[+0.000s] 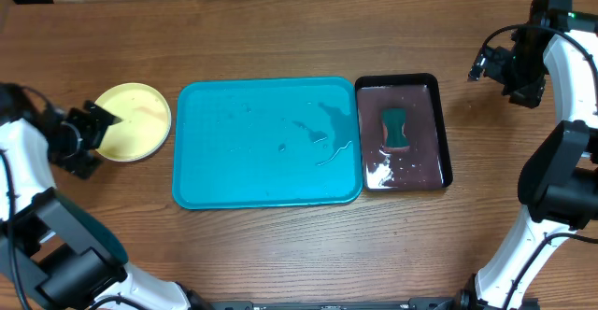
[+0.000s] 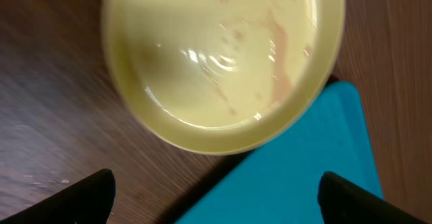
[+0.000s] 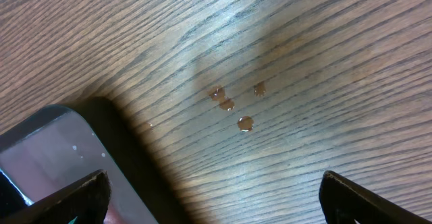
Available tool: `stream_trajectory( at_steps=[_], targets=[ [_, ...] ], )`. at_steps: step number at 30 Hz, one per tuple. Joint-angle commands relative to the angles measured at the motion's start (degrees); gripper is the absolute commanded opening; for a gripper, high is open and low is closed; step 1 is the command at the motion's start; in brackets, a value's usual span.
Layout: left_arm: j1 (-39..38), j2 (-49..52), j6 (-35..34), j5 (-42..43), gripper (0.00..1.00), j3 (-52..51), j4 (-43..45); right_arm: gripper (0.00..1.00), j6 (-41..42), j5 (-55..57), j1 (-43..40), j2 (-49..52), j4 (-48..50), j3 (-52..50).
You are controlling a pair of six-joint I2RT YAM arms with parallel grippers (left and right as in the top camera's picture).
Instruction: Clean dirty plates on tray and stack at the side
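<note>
There's the yellow plate [image 1: 134, 121] flat on the bench [image 1: 280, 254] just left of the blue tray [image 1: 266, 142], right where a stack belongs, left gripper [image 1: 103, 123] spread wide and empty beside it, right gripper [image 1: 495, 67] wide too, parked past the black tray [image 1: 439, 123].

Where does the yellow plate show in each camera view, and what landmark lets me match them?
Overhead: the yellow plate lies at far left, just left of the blue tray.
Left wrist: the plate fills the top centre, with the blue tray's corner at lower right.
Right wrist: not in it; only the black tray's corner and the table.
Shared landmark: the blue tray's left end, in overhead and left wrist.
</note>
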Motion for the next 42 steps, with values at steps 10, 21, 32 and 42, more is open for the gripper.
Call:
stream_trajectory(
  at_steps=[10, 21, 32, 42],
  targets=[
    [-26.23, -4.79, 4.66, -0.39, 0.88, -0.46, -4.20, 1.00, 0.63, -0.22, -0.11, -0.83, 0.20, 0.87],
    [-43.21, -4.76, 4.70, -4.92, 1.00, -0.48, -3.74, 1.00, 0.63, -0.22, -0.11, -0.83, 0.20, 0.87],
    [-48.19, -4.76, 4.70, -4.94, 1.00, -0.48, -2.89, 1.00, 0.63, -0.22, -0.11, -0.83, 0.20, 0.87],
    [-48.17, -4.76, 4.70, -4.94, 1.00, -0.48, -2.89, 1.00, 0.61, -0.22, -0.11, -0.83, 0.33, 0.87]
  ],
)
